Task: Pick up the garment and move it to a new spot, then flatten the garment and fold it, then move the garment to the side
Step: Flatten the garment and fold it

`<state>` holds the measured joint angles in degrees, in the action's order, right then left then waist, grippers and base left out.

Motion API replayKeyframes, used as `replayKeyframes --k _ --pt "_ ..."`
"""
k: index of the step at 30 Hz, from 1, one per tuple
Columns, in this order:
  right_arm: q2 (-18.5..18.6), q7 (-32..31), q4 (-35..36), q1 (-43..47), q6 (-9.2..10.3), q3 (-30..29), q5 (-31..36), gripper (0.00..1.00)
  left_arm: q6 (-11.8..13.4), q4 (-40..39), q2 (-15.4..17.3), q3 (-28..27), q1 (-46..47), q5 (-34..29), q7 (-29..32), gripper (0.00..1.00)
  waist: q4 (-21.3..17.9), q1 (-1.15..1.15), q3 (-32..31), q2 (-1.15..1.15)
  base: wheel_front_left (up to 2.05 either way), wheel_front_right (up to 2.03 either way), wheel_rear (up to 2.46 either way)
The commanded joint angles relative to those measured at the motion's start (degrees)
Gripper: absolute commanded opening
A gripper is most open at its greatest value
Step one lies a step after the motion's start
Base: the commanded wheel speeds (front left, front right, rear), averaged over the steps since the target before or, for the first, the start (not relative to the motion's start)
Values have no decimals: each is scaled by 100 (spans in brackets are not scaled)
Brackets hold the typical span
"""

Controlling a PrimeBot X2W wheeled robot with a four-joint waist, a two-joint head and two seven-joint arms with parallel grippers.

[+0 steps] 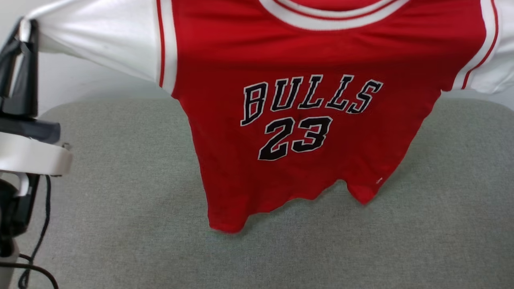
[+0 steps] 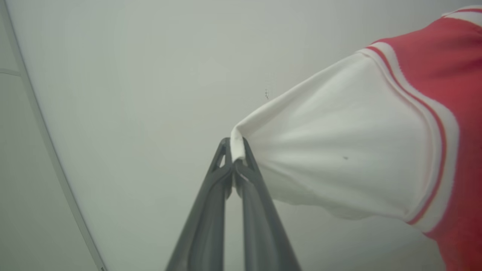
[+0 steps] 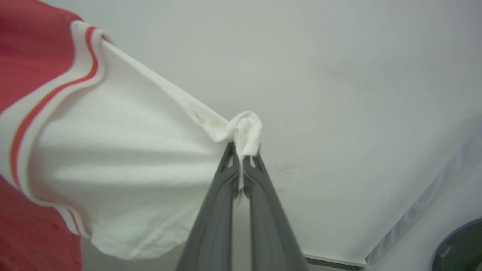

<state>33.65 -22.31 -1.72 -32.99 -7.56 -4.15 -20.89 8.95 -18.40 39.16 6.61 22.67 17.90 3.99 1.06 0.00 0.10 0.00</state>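
Grey-green cloth covers the bench [image 1: 100,208], and above it the garment [image 1: 321,56] hangs spread wide, its uneven hem low over the bench; whether it touches cannot be told. The left gripper [image 2: 235,162] and the right gripper [image 3: 241,165] each have the jaws pressed together, pinching the edge of one white sleeve. To lay it flat well, the arms should probably hold both sleeves level and stretched apart, set the hem down first, then draw the shirt along so no fold is trapped.
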Motion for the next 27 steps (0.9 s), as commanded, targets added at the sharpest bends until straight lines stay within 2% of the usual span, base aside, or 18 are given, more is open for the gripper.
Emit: replayKeyframes --k 1,9,14,21,27 --pt "-20 9 9 -114 14 -56 62 0 42 4 81 -84 82 -11 -22 0 -7 0 17 0 0 0 0" --pt "-193 83 -38 -649 14 32 113 0 -185 252 267 -203 603 185 -15 0 -85 0 305 0 0 0 0" --pt "-246 150 -237 -1165 14 105 122 0 -349 646 340 -183 1209 243 8 0 -118 0 722 0 0 0 0" --pt "-164 365 -755 -2310 14 129 316 0 -755 1424 362 70 2682 188 -108 0 -78 0 1688 0 0 0 0" --pt "-217 625 -1418 -3520 15 268 567 0 -1101 2462 205 318 4259 74 -397 0 -10 0 2523 0 0 0 0"
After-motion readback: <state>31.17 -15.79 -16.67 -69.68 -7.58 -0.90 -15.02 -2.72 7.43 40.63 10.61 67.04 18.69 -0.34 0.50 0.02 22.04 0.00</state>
